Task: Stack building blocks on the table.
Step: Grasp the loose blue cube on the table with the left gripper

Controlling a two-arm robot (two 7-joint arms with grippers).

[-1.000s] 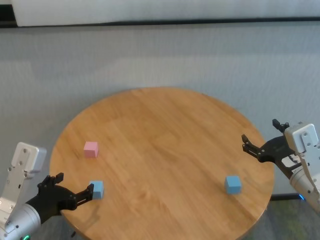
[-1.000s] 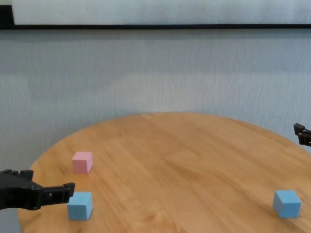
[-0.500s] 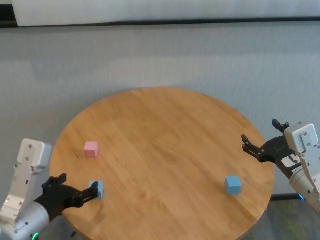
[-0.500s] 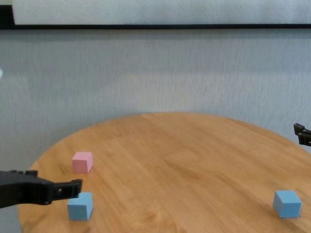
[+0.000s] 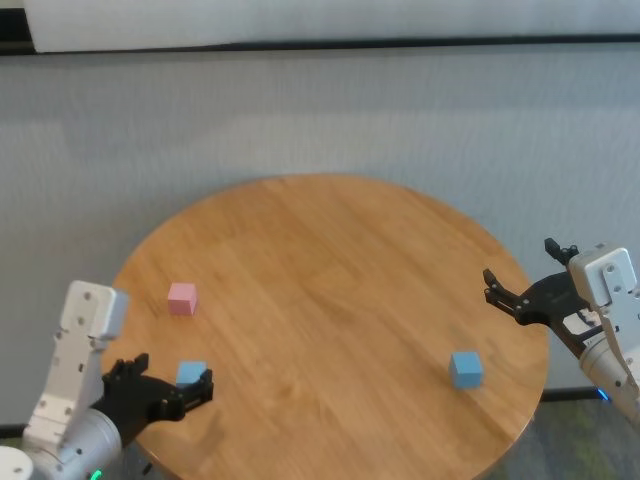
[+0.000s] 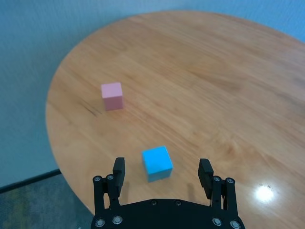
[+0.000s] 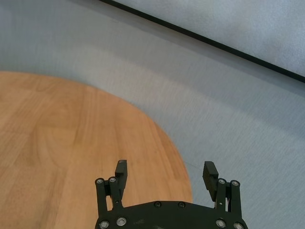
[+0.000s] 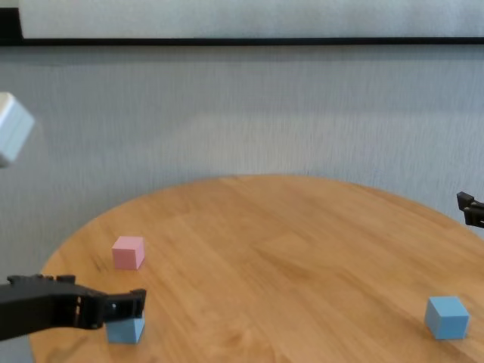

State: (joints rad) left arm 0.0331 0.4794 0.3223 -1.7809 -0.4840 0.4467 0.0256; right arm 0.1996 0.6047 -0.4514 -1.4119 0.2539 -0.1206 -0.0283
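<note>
Near the left front edge of the table [image 5: 330, 260] lies a light blue block [image 5: 191, 372] [image 6: 157, 162] [image 8: 125, 330]. My left gripper [image 5: 171, 373] [image 6: 162, 166] [image 8: 102, 293] hovers open at it, one finger on each side and a gap to each; in the chest view a finger hides the block's top. The pink block [image 5: 182, 298] [image 6: 112, 95] [image 8: 128, 252] stands a little farther back. A second light blue block [image 5: 465, 369] [image 8: 446, 316] sits alone at the right front. My right gripper [image 5: 518, 261] [image 7: 165, 167] waits open over the table's right edge, holding nothing.
Grey carpet surrounds the round table [image 7: 57, 133], and a white wall with a dark baseboard [image 5: 330, 43] runs behind it. The table's rim [image 6: 66, 157] passes close under my left gripper.
My left gripper has slid right until its fingers straddle the near light blue block, and the arm's wrist has moved right too. The blocks and the right arm have not moved.
</note>
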